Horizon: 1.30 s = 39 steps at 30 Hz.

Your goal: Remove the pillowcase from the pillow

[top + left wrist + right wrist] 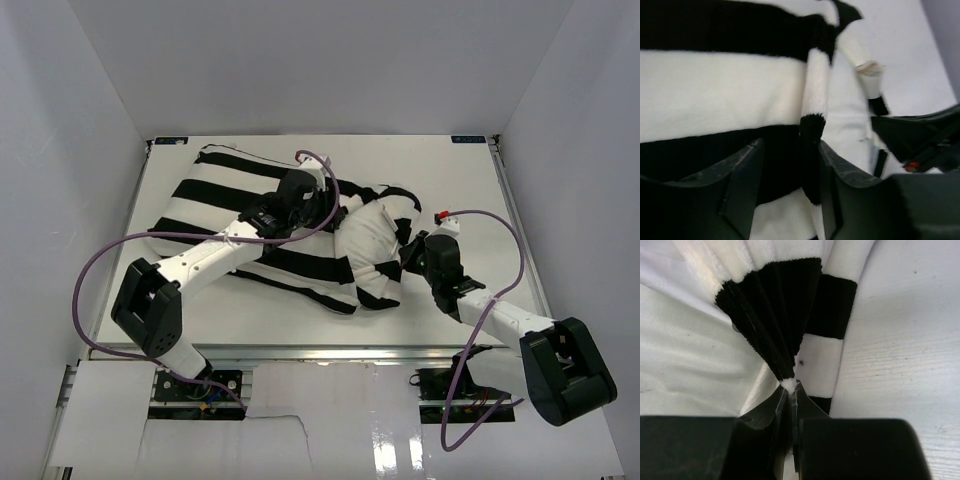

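While my right gripper (790,387) pinches a bunched black fold of the pillowcase (771,315), my left gripper (790,146) stands spread astride a striped ridge, perhaps brushing it. The pillow (366,236) lies midway across the table (470,190), its off-white end bulging from the pillowcase.

Pillowcase (225,190) blocks centre; table (470,180) bare at far right.

The black-and-white striped fleecy cloth pillowcase (715,95) is showing a soft, fuzzy, matt nap. The plain off-white plump cloth pillow (680,350) is looking smoother, finely woven and wrinkled. At its three o'clock, the white tabletop (900,340) is showing a matt, faintly grained surface.
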### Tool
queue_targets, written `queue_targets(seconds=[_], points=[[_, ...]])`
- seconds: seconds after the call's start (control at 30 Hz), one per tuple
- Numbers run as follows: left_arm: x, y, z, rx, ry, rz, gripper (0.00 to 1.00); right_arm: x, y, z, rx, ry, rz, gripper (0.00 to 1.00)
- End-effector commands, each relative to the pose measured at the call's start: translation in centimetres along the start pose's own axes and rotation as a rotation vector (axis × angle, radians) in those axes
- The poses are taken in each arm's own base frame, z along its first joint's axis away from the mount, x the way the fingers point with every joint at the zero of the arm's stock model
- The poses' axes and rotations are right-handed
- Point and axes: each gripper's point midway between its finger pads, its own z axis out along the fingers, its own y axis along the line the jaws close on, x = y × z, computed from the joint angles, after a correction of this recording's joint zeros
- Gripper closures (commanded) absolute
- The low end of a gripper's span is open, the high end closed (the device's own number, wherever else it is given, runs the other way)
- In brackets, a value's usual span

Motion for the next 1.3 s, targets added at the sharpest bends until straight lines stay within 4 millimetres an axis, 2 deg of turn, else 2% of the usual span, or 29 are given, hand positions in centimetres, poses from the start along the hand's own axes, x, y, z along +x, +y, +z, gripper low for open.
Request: queue_targets(seconds=[0.0,0.03,0.07,0.1,0.2,0.27,0.37,0.5,0.6,0.77,0.8,0.93,1.03,1.13,1.17,1.27], points=[[-3.1,-8.2,-3.2,0.275,-0.029,0.139,0.42,-1.7,2.0,-0.2,-0.103,-0.050,-0.001,0.92],[-4.7,-10.0,-3.9,0.297,-0.058,0.163,0.39,-1.8,2.3,-0.4,-0.114,-0.051,-0.001,0.92],[-3.7,-10.4,-3.5,0.282,-0.018,0.188,0.36,-2.0,2.5,-0.5,-0.124,-0.055,0.001,0.92],[-3.2,-12.0,-3.7,0.297,-0.008,0.216,0.34,-2.5,2.9,-0.8,-0.138,-0.071,0.007,0.92],[-3.1,-14.5,-3.6,0.324,0.010,0.243,0.32,-3.1,3.2,-1.3,-0.153,-0.092,0.017,0.92],[-2.2,-14.7,-2.4,0.291,0.044,0.249,0.32,-3.3,3.5,-1.5,-0.164,-0.100,0.023,0.92],[-0.7,-13.3,-0.2,0.180,0.091,0.263,0.32,-3.3,3.4,-1.7,-0.163,-0.105,0.029,0.92],[1.6,-11.0,1.6,0.050,0.144,0.286,0.33,-3.5,2.7,-1.9,-0.132,-0.124,0.043,0.92],[3.3,-10.0,2.5,-0.009,0.177,0.307,0.33,-3.9,2.1,-2.1,-0.104,-0.147,0.056,0.92],[5.5,-8.9,4.7,-0.081,0.227,0.332,0.32,-3.9,2.3,-2.3,-0.117,-0.147,0.057,0.92],[6.8,-8.5,5.4,-0.096,0.260,0.344,0.31,-3.8,2.2,-2.3,-0.118,-0.147,0.055,0.92],[9.1,-8.1,6.6,-0.130,0.298,0.381,0.23,-3.7,1.9,-2.4,-0.108,-0.155,0.049,0.92],[10.4,-7.1,7.6,-0.178,0.321,0.399,0.24,-3.4,1.8,-2.3,-0.114,-0.158,0.052,0.92],[11.0,-6.0,8.4,-0.232,0.324,0.403,0.42,-3.1,1.6,-2.3,-0.113,-0.155,0.058,0.92],[10.8,-5.6,8.5,-0.261,0.309,0.404,0.66,-3.2,1.7,-2.3,-0.116,-0.157,0.060,0.92],[10.0,-5.2,8.6,-0.302,0.281,0.400,1.00,-2.9,1.5,-2.4,-0.116,-0.155,0.064,0.92]])
